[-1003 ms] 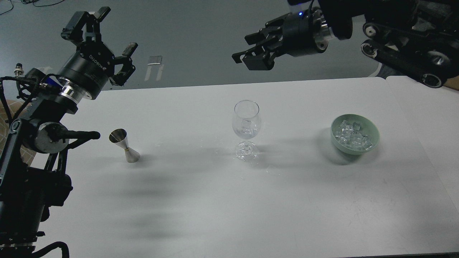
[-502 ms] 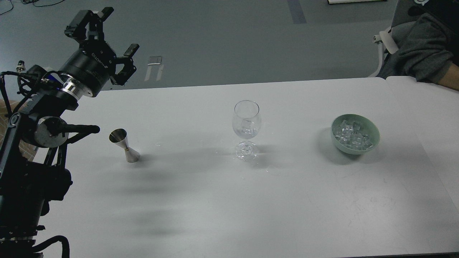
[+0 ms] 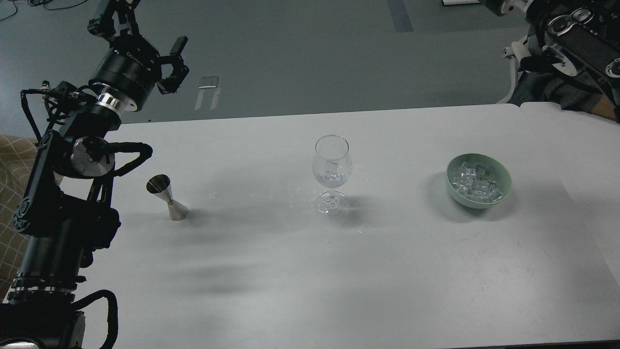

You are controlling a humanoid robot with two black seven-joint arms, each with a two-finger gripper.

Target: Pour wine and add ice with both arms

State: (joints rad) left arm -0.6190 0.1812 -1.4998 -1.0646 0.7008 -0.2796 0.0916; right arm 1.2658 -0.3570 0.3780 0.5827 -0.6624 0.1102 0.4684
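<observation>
With both arms pulled back from the glass [image 3: 332, 167], you have nothing gripped and nothing moving on the counter [image 3: 300, 291].

Left hand [image 3: 140, 39]: raised well up and left of the glass, fingers spread wide, empty. Right arm [image 3: 576, 36]: only its upper links show, far up and right of the glass; its hand is out of view, so you cannot tell its state.

Glass stands upright mid-counter. One ice cube [image 3: 331, 168] sits in it, with what looks like a little clear liquid at the bottom. Remaining ice [image 3: 473, 182] is heaped in the green bowl [image 3: 503, 186], well right of the glass. Steel jigger [image 3: 167, 198] stands upright well left of the glass, close to the left arm's lower links.

Judged risks:
- Droplets and wet flecks lie on the counter around the glass foot, mostly left and front. A wet foot could slide under a nudge.
- Tall stem, small foot: a sideways brush from either arm coming back would likely tip it.
- Jigger is narrow-waisted and near the left arm; a swing of that arm could knock it over.
- Wet cubes are slick; a loose pinch could drop one short of the glass rim.
- Someone in grey sits beyond the counter, far right of the glass, behind the right arm. Watch that clearance.
</observation>
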